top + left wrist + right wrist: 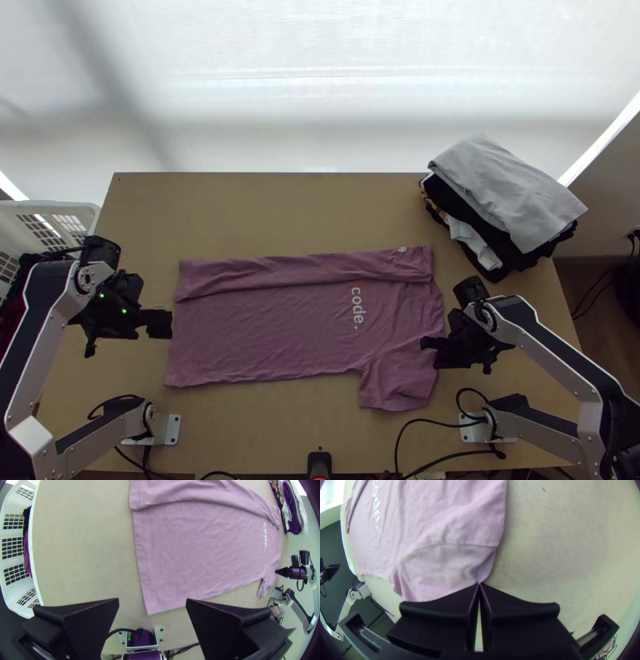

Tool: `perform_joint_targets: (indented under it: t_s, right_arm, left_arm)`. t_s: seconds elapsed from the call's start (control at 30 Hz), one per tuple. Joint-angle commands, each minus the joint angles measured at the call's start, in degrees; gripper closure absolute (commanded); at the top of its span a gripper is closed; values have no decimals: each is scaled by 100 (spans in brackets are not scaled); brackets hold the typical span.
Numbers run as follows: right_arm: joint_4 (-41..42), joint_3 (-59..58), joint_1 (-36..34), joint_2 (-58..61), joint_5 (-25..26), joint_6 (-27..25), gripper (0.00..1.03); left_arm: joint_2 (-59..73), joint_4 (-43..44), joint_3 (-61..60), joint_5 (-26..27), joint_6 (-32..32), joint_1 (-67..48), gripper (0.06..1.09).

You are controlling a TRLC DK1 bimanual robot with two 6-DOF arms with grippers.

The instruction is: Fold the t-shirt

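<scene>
Top view: we see the pink t-shirt [264, 336] beside the wide-spread left tool [166, 323], its sleeve pinched by the right tool [425, 342], and dark clothes [26, 555] inside the white basket [60, 207].

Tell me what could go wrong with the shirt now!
The right gripper seems to pinch just a little bit of the sleeve, so the cloth might slip out.

The left gripper is open beside the shirt and holds nothing. If only the right one pulls, the shirt could twist or slide.

The folded strip along the far side lies loose, so a tug might wrinkle it or open it up.
</scene>
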Motion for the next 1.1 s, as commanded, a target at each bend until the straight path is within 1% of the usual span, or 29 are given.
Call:
perform_joint_targets:
  t_s: [0.0,0.1,0.23,0.4,0.57,0.6,0.67,0.73,0.8,0.83,0.9,0.97,1.03,1.07]
  right_arm:
    - [7,-62,73,-69,31,16,100]
    - [7,-62,81,-78,31,16,100]
    - [7,-53,81,-78,40,-2,100]
    - [15,-45,90,-43,31,-2,100]
    - [33,-18,99,-16,40,-2,100]
    - [42,-18,99,-16,31,-2,100]
    - [33,-9,99,-16,40,-2,100]
    - [42,-9,99,-7,40,-2,100]
    - [42,-9,99,-16,40,-2,100]
    - [33,-1,90,-16,40,-2,100]
    - [33,-1,90,-16,40,-2,100]
    - [33,8,73,-16,40,-2,100]
    - [33,8,55,-25,40,-11,100]
    - [33,8,46,-25,40,-11,100]
  left_arm:
    - [145,-302,-405,-184,207,-295,11]
    - [276,-495,-695,-466,136,-646,11]
    - [373,-460,-897,-474,22,-893,11]
    - [689,-390,-1205,-466,31,-937,11]
    - [953,6,-1389,-466,31,-945,11]
    - [1015,23,-1424,-466,49,-937,14]
    - [1164,173,-1442,-466,49,-945,16]
    - [1278,208,-1530,-474,66,-980,25]
    - [1357,278,-1547,-466,49,-1095,28]
    - [1384,296,-1556,-466,57,-1121,34]
    - [1516,357,-1556,-466,40,-1156,35]
    - [1621,401,-1574,-466,31,-1183,44]
    - [1648,524,-1591,-474,40,-1191,59]
    - [1648,604,-1600,-474,49,-1200,64]
